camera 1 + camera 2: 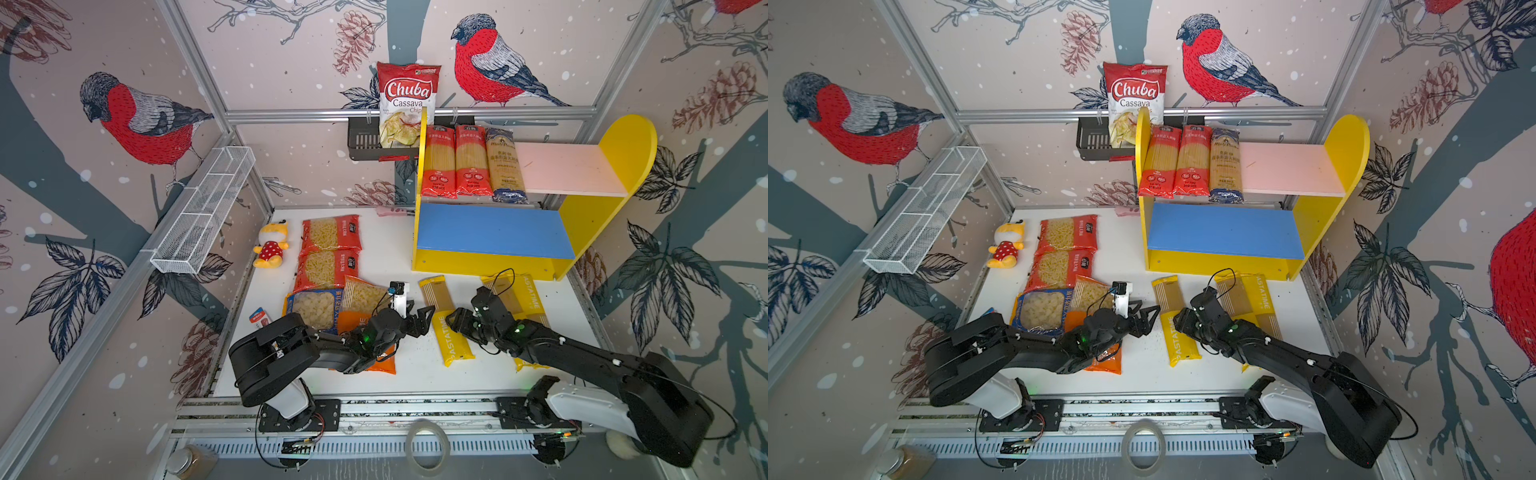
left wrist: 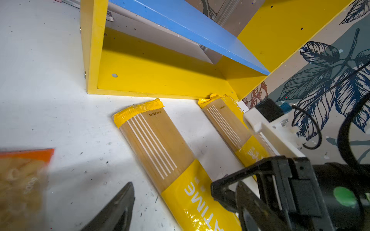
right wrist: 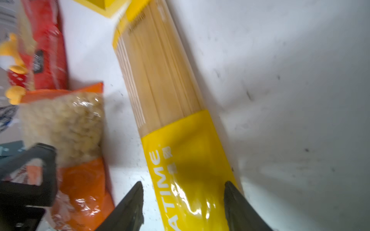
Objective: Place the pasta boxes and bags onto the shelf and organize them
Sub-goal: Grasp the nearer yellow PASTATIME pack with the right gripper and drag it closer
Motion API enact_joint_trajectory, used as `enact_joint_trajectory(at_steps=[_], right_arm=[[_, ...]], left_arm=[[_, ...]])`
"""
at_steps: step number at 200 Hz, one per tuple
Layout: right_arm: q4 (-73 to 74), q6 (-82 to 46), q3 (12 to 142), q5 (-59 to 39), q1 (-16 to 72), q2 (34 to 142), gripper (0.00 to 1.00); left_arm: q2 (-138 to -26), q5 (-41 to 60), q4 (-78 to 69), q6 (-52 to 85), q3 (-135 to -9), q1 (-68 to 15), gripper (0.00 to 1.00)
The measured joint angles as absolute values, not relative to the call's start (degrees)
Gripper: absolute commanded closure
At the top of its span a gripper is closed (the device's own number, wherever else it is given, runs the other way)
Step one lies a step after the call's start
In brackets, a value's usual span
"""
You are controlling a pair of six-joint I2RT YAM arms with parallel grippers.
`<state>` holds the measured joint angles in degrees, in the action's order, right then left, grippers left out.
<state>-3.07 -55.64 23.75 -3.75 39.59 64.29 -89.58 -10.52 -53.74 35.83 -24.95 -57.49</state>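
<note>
Yellow spaghetti pack [image 3: 180, 160] – right fingers [image 3: 128, 208] spread astride | left fingers [image 2: 118, 208] released – orange bag [image 3: 80, 184] beside

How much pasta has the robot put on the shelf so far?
Three long packs sit on the pink board. The right gripper is open around a yellow pack on the table. The other six packs there wait, and the blue board is bare.

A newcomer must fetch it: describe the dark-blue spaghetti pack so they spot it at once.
Find the yellow-sided shelf at the back right of the table. On its pink upper board three long spaghetti packs sit side by side. Yours is the rightmost, the only dark-blue pack; the two red packs lie left of it.
</note>
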Motion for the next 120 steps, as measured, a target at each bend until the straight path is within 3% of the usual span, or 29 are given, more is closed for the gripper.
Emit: enact_joint_trajectory(at_steps=[61,120], right_arm=[[-5.26,-49.41,20.27,-6.17,24.62,60.03,0.35],[3.88,-51.70,17.12,-6.13,33.30,64.58,0.36]], left_arm=[[-89.91,-10.52,-53.71,37.56,-24.10,-57.49,0.22],[-92.03,-10.48,-53.84,41.71,-23.55,-57.49,0.23]])
